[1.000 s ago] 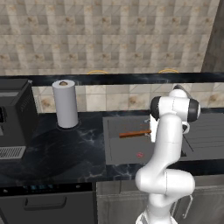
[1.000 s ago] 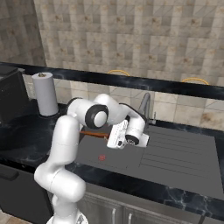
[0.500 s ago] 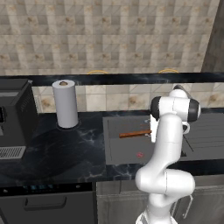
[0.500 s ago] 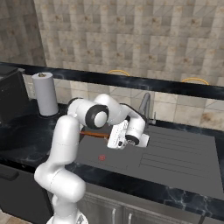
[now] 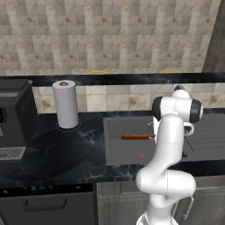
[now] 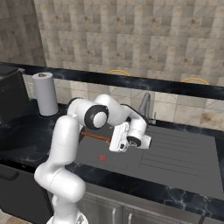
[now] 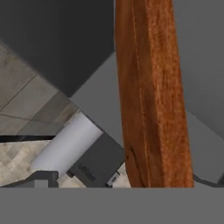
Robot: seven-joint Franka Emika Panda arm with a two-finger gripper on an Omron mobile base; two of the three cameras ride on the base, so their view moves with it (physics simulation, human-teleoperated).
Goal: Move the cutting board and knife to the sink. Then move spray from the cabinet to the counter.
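With fingers spread, the gripper [image 6: 117, 144] should back straight off the cutting board [image 5: 138, 136], leaving it in the sink [image 6: 183, 162].

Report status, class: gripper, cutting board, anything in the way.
Gripper open, low over the sink. Cutting board lies in the left basin, not held. Faucet stands just behind the hand; paper towel roll off to the left.

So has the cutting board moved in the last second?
Yes, slightly. The cutting board has shifted a little to the right in the sink, level with the same stretch of the basin's back wall, to the right of the paper towel roll.
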